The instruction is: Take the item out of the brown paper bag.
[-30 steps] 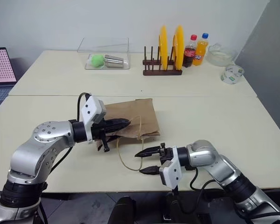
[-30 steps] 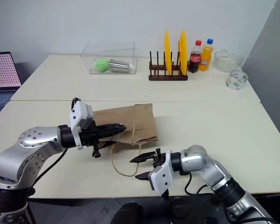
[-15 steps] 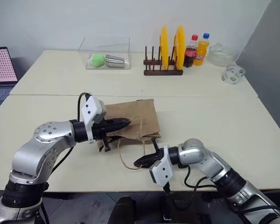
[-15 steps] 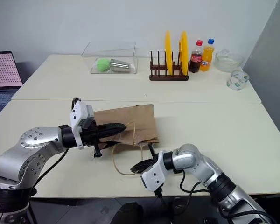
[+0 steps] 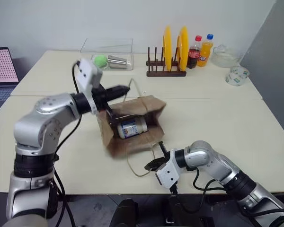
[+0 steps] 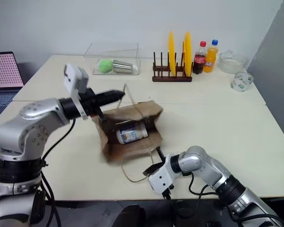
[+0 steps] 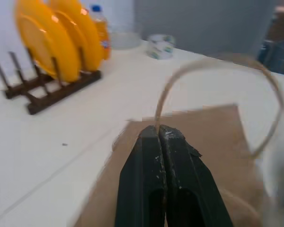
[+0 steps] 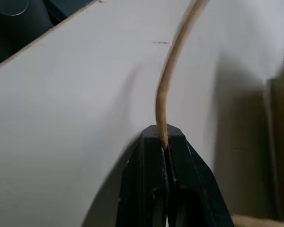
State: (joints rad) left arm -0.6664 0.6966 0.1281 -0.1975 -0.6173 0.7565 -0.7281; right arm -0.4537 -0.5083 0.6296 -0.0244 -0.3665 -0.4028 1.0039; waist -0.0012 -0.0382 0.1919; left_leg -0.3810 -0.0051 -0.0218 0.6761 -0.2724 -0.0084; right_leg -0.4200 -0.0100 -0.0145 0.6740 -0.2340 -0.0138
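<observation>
The brown paper bag (image 5: 147,106) lies on its side on the near table, its mouth pulled open toward me. Inside lies the item (image 5: 130,127), a stubby whitish bottle with a blue-and-white label. My left gripper (image 5: 127,88) is raised above the bag and shut on the upper string handle (image 7: 217,64), holding the top wall up. My right gripper (image 5: 150,165) sits low near the table's front edge. It is shut on the lower string handle (image 8: 173,71), which loops on the table in front of the bag.
On the far table stand a rack with yellow plates (image 5: 173,47), a cola bottle (image 5: 192,52), an orange soda bottle (image 5: 204,49), a glass bowl (image 5: 222,56) and a tape roll (image 5: 236,75). A clear box (image 5: 106,54) sits at the back left. A laptop (image 5: 0,68) is at far left.
My left gripper rose with the upper handle, lifting the bag's top wall and opening its mouth so the bottle shows. My right gripper shut on the lower handle loop.
</observation>
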